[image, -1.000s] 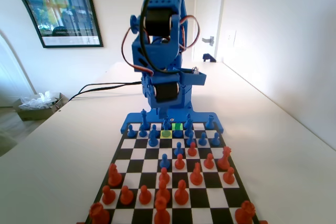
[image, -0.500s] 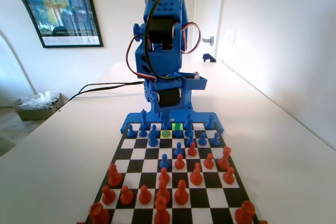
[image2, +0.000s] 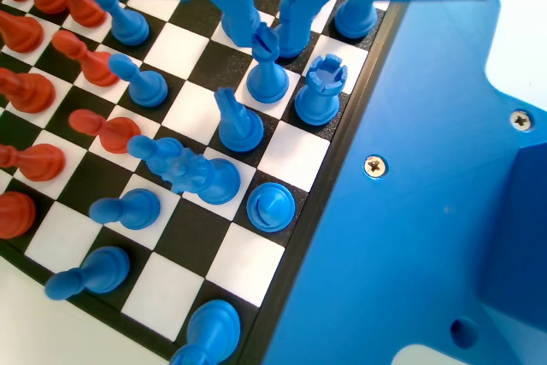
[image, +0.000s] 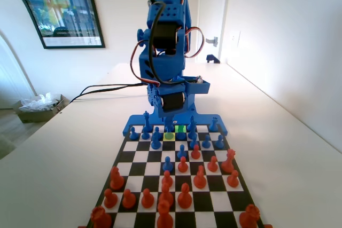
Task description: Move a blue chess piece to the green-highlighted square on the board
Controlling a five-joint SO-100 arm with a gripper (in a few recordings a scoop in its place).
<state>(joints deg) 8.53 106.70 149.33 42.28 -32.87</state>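
While the blue arm stands at the far end of the board (image: 140,156) in the fixed view, its tool (image2: 269,19) hangs low over the back ranks in the wrist view. Its two jaws stand slightly apart on either side of the blue chess piece (image2: 267,74), a slotted-top piece on a white square just left of a rook (image2: 319,91); whether they grip it I cannot tell. In the fixed view the green-highlighted square (image: 180,129) glows in the far row, with a yellow square (image: 169,136) just left and nearer. Orange-red pieces (image: 184,196) fill the near half on the desk (image: 59,158).
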